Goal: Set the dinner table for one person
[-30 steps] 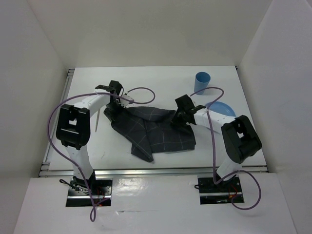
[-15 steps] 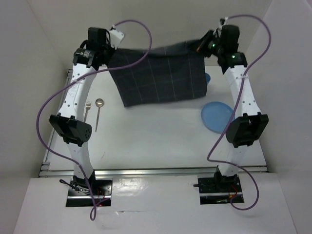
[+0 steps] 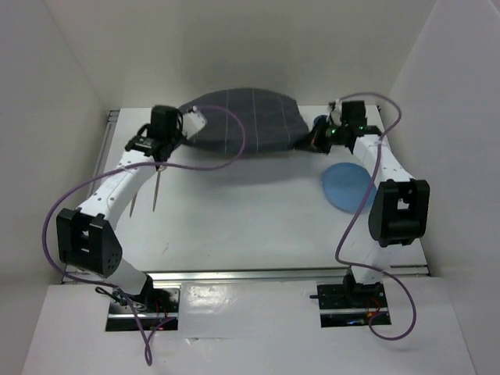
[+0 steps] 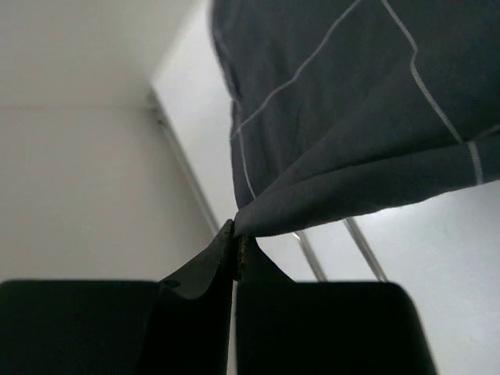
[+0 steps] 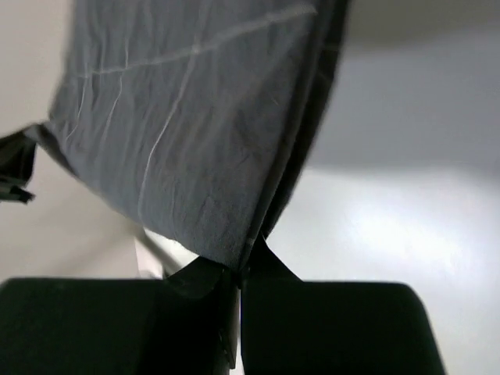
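Cloth-spreading is the step in hand: a dark grey checked cloth [image 3: 242, 121] hangs billowed between both arms over the far side of the dinner table [image 3: 242, 226], none of it yet laid flat. The left gripper [image 4: 236, 244] has its fingers pressed together on one corner of the fabric, and the right gripper [image 5: 239, 275] pinches the opposite corner the same way.

By the look of it, the next move calls for both arms to come down together and draw the cloth toward the near edge, keeping it stretched so it lands smooth in the middle.

A blue plate [image 3: 348, 186] lies on the right of the table, just beside the right arm. Two slim pieces of cutlery [image 3: 156, 191] lie on the left, partly under the left arm. A blue cup [image 3: 319, 121] is mostly hidden behind the right gripper. All three sit near the landing zone, and a trailing edge could catch them.
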You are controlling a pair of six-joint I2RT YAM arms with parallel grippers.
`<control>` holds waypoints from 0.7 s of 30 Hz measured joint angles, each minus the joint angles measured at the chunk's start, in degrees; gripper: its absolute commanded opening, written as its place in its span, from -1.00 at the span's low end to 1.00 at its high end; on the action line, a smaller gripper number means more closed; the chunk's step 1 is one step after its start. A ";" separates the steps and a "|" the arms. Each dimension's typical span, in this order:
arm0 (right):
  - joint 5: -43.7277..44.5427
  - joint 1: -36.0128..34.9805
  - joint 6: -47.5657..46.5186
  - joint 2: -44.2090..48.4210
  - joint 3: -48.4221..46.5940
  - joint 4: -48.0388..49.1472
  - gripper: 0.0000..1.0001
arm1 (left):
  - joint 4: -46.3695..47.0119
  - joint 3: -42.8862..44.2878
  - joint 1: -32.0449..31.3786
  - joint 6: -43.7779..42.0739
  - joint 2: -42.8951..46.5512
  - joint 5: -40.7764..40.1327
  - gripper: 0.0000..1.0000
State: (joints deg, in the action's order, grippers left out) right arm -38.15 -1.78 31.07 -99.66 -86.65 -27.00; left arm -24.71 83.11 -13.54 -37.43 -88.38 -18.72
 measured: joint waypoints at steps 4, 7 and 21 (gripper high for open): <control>-0.17 -2.38 -2.12 0.26 16.65 -1.25 -1.00 | 1.20 -14.45 -1.46 -0.13 -0.68 -0.52 -1.00; -0.09 -4.42 -2.60 2.93 27.06 -1.29 -1.00 | 0.90 -21.31 -2.05 0.72 -0.68 -0.50 -1.00; 9.92 -6.23 -2.32 21.00 40.92 -9.42 0.13 | -9.62 -34.77 -10.12 7.04 9.05 2.95 -0.38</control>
State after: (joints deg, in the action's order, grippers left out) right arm -28.23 -8.01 28.75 -78.65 -45.74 -36.42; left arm -34.33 48.34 -23.66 -30.39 -79.33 -15.77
